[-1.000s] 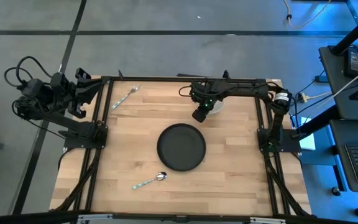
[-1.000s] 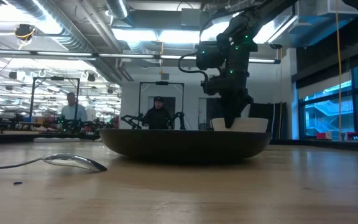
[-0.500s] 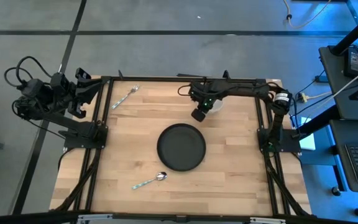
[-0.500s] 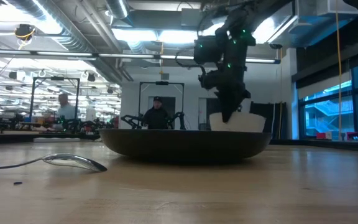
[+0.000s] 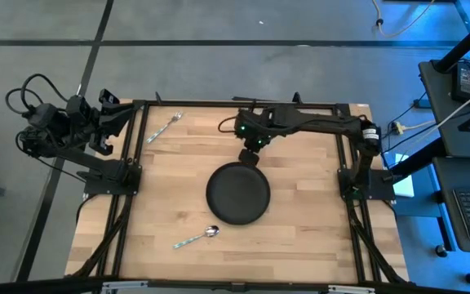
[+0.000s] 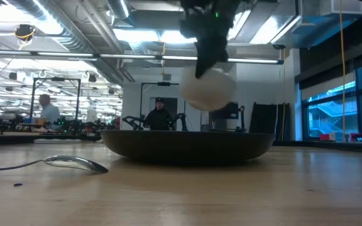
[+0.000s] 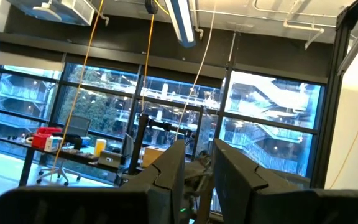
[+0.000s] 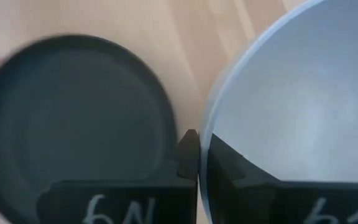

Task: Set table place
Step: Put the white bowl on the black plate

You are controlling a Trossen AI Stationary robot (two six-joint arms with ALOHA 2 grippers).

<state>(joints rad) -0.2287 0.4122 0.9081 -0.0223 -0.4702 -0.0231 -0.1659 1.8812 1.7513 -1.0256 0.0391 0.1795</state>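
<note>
**Bowl hanging by its rim above the plate**

Your right end effector (image 8: pixel 191 163) is pinched shut on the rim of the white bowl (image 6: pixel 208 89), holding it in the air near the top edge of the black plate (image 5: pixel 237 193), centre frame in the high view. The bowl hangs tilted from a thin edge grip, so it could swing, slip out and land hard on the plate. The worktop (image 5: pixel 300 237) fills the middle of that view. A spoon (image 5: pixel 197 238) lies lower left of the plate, a fork (image 5: pixel 163 128) at upper left; neither blocks you. Your left end effector (image 7: pixel 194 171), jaws apart and empty, waits off the worktop's left edge.
</note>
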